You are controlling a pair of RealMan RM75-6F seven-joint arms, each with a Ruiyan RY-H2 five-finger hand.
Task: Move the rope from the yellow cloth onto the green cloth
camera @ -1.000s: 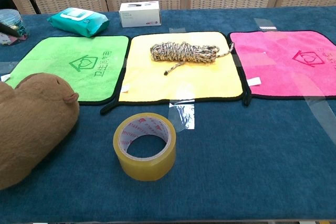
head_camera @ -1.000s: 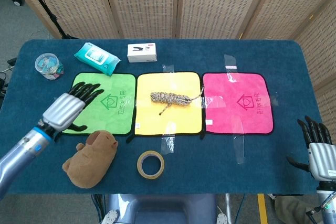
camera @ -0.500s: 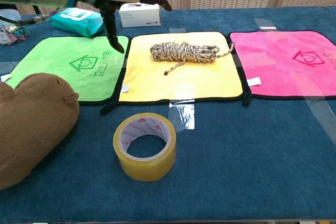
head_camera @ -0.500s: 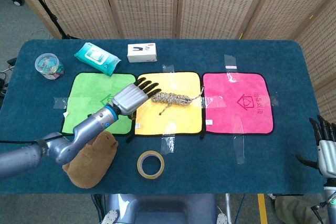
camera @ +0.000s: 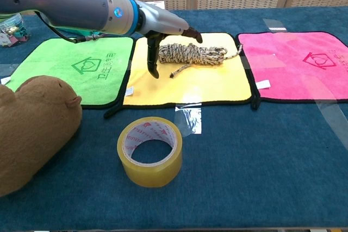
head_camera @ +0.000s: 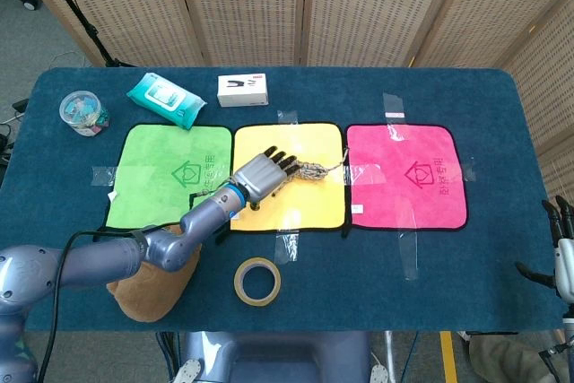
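A bench point(head_camera: 421, 302) with a dark blue cover holds three square cloths in a row: a soft green cloth point(head_camera: 166, 172) point(camera: 81, 69), a soft yellow cloth point(head_camera: 300, 199) point(camera: 201, 82) in the middle, and a soft pink cloth point(head_camera: 408, 177) point(camera: 304, 66). The brown and white bundle of rope point(head_camera: 309, 170) point(camera: 193, 54) lies on the yellow cloth, near its far edge, with one thin end trailing toward the pink cloth. The left hand point(head_camera: 263, 177) point(camera: 163, 28), silver with black fingers point(head_camera: 280, 164), reaches over the yellow cloth with its fingers spread apart above the left end of the rope, and its thumb points down just beside that end. It holds nothing, and I cannot tell if it touches the rope. The right hand point(head_camera: 560, 248) shows only at the right edge in the head view, off the bench, with its fingers apart and nothing in them. A brown stuffed animal toy point(head_camera: 148, 280) point(camera: 30, 129) sits near the front left, and a round roll of yellow tape point(head_camera: 257, 281) point(camera: 150, 151) lies in front of the yellow cloth. At the back are a teal pack of wipes point(head_camera: 165, 99), a small white box point(head_camera: 243, 90), and a clear round tub of small things point(head_camera: 81, 111).
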